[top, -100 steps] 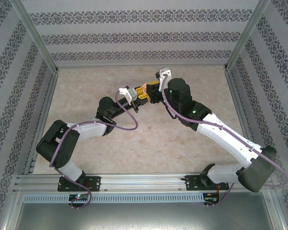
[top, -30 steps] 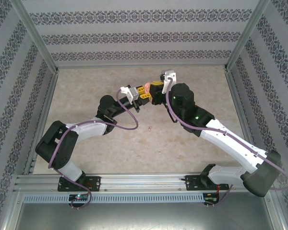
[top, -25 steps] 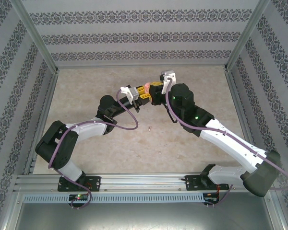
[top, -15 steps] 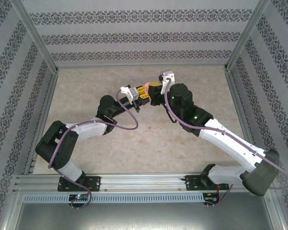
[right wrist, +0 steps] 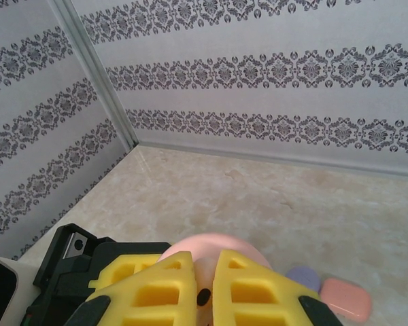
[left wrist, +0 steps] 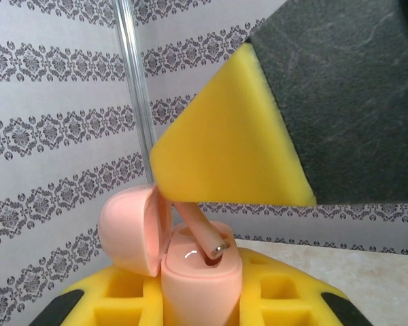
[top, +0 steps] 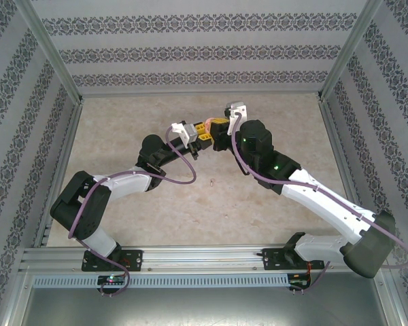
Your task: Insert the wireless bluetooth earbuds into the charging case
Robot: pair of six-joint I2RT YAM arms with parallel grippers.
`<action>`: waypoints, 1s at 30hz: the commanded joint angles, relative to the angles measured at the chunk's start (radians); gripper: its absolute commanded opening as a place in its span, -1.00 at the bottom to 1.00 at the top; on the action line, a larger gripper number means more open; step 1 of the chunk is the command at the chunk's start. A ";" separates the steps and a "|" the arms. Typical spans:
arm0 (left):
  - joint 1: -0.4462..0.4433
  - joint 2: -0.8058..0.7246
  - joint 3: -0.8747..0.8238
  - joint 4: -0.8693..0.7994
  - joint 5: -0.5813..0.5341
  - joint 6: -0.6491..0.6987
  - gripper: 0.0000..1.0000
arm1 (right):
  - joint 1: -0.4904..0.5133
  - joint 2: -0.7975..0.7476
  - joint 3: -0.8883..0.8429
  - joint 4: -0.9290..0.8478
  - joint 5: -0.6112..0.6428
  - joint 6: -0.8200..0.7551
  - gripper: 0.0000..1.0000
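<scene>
Up over the middle of the mottled beige table (right wrist: 258,197) the two arms meet nose to nose. The left gripper (left wrist: 200,288) has its jaws drawn in on one charging case (left wrist: 197,278), a smooth, glossy, rounded shell in pale salmon. Its domed lid (left wrist: 129,227) is flipped open to the left, and the case sits upright between chunky yellow foam pads (left wrist: 115,299) moulded with square hollows. The right gripper (right wrist: 202,272) is pinched nearly shut, only a slit between its two yellow fingers. It grips one earbud (left wrist: 200,234), whose slim salmon stem slants down from under a wedge-shaped foam pad (left wrist: 224,149). The stem's small metallic tip just meets the glossy inner face of the open case. From the right wrist, two more closed cases lie side by side on the table beyond: a purple one (right wrist: 302,277), rounded like a pebble, and a coral-pink one (right wrist: 345,299) with softer corners, which makes three cases. From overhead, one tiny speck (top: 211,181) lies on the table nearer the arm bases, too small to name. The walls (right wrist: 258,68) carry bands of grey damask print.
</scene>
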 commanded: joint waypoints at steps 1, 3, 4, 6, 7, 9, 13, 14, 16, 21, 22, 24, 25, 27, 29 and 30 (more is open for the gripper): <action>-0.011 -0.038 0.029 0.062 0.003 0.013 -1.00 | -0.005 -0.014 -0.029 -0.057 0.048 -0.041 -0.80; -0.011 -0.038 0.029 0.061 0.003 0.015 -1.00 | -0.006 -0.019 -0.034 -0.058 0.052 -0.043 -0.80; -0.011 -0.037 0.030 0.061 0.003 0.016 -1.00 | -0.005 -0.022 -0.037 -0.059 0.054 -0.043 -0.81; -0.011 -0.037 0.031 0.060 0.003 0.015 -1.00 | -0.005 -0.024 -0.041 -0.059 0.055 -0.041 -0.80; -0.011 -0.037 0.031 0.060 0.003 0.016 -1.00 | -0.005 -0.024 -0.043 -0.059 0.056 -0.041 -0.80; -0.011 -0.037 0.033 0.058 0.004 0.016 -1.00 | -0.005 -0.022 -0.042 -0.061 0.048 -0.040 -0.80; -0.011 -0.038 0.037 0.054 0.005 0.016 -1.00 | -0.003 -0.009 -0.036 -0.072 0.024 -0.051 -0.81; -0.011 -0.037 0.038 0.053 0.006 0.016 -1.00 | 0.002 -0.006 -0.036 -0.075 0.019 -0.056 -0.81; -0.011 -0.037 0.039 0.053 0.006 0.016 -1.00 | 0.014 0.002 -0.030 -0.082 0.017 -0.072 -0.81; -0.011 -0.038 0.040 0.051 0.004 0.016 -1.00 | 0.057 0.018 -0.021 -0.111 0.054 -0.127 -0.82; -0.012 -0.038 0.041 0.048 0.004 0.018 -1.00 | 0.068 0.019 -0.023 -0.117 0.072 -0.137 -0.82; -0.011 -0.039 0.039 0.047 0.002 0.018 -1.00 | 0.081 0.019 -0.028 -0.124 0.088 -0.149 -0.82; -0.012 -0.039 0.042 0.047 0.001 0.018 -1.00 | 0.088 0.019 -0.029 -0.125 0.099 -0.156 -0.82; -0.011 -0.039 0.042 0.047 0.000 0.018 -1.00 | 0.103 0.022 -0.032 -0.129 0.119 -0.171 -0.82; -0.011 -0.039 0.044 0.046 -0.002 0.016 -1.00 | 0.119 0.029 -0.034 -0.130 0.146 -0.189 -0.82; -0.012 -0.040 0.045 0.045 -0.002 0.016 -1.00 | 0.125 0.032 -0.036 -0.131 0.152 -0.196 -0.82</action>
